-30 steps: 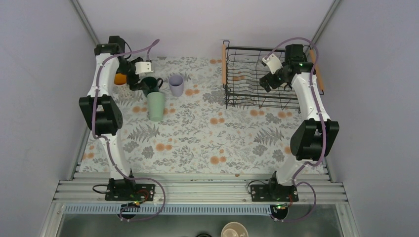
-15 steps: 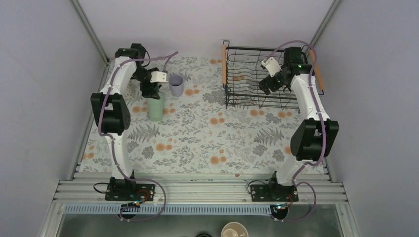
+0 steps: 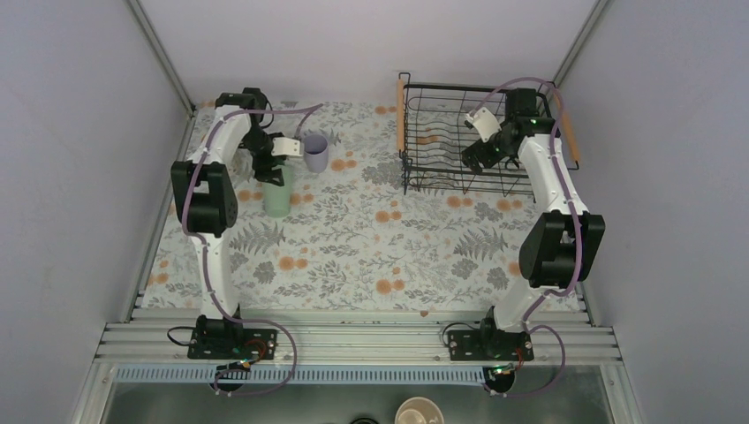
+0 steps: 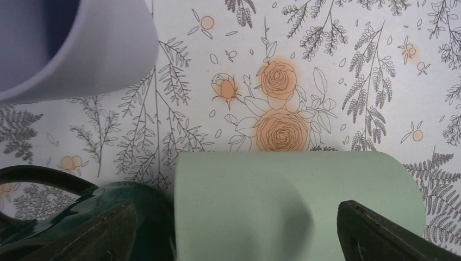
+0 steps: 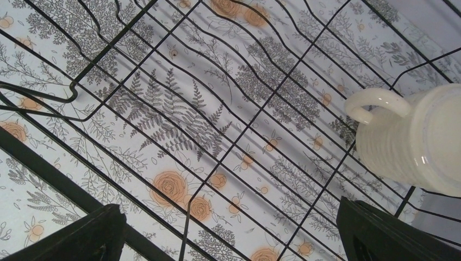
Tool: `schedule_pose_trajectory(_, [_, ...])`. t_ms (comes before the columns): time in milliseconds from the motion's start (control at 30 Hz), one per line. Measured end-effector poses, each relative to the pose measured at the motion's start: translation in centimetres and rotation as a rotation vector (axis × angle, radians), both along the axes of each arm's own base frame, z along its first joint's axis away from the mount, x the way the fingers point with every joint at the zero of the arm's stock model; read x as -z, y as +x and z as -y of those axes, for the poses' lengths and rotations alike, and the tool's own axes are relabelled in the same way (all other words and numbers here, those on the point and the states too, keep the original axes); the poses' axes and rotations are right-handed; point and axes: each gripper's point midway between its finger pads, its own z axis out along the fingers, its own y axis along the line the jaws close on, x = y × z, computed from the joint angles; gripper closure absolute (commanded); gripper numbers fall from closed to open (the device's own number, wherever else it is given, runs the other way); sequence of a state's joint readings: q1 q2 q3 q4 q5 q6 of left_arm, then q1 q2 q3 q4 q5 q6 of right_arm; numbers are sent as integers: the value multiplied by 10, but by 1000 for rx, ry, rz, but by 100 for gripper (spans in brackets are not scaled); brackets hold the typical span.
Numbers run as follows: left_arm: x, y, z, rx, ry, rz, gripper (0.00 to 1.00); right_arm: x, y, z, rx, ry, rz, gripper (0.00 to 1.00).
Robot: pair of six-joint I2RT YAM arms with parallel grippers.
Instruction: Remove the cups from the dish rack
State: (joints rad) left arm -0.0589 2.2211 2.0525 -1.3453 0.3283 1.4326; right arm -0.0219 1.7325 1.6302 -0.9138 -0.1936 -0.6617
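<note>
A mint green cup (image 4: 272, 212) lies on its side on the mat, seen also from above (image 3: 277, 196). My left gripper (image 4: 236, 234) hangs open over it, one finger (image 4: 103, 234) in front of the dark green mug (image 4: 49, 201) and the other (image 4: 391, 234) in front of the mint cup's far end. The lavender tumbler (image 3: 315, 152) stands upright just beyond. Over the black wire dish rack (image 3: 442, 106) my right gripper (image 5: 231, 234) is open and holds nothing. A cream mug (image 5: 418, 141) sits in the rack to the right of its fingers.
A flowered mat (image 3: 371, 238) covers the table. The rack's wooden handles (image 3: 401, 115) run along its sides. Grey walls stand close on both sides. A tan cup (image 3: 419, 412) sits below the near rail.
My left arm has moved lower and now covers the dark green mug and the mint cup's top. My right gripper has shifted slightly inside the rack.
</note>
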Motion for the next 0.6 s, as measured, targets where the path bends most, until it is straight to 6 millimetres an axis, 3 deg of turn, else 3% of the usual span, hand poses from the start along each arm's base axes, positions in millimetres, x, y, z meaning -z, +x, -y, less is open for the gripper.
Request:
schedule_pose_trajectory(367, [31,-6,1,-24,58,-84,19,4,-2,0,1,0,-10,0])
schedule_pose_trajectory(600, [35,-9,0,-37,80,-98,29,5,-3,0,0,0,-14,0])
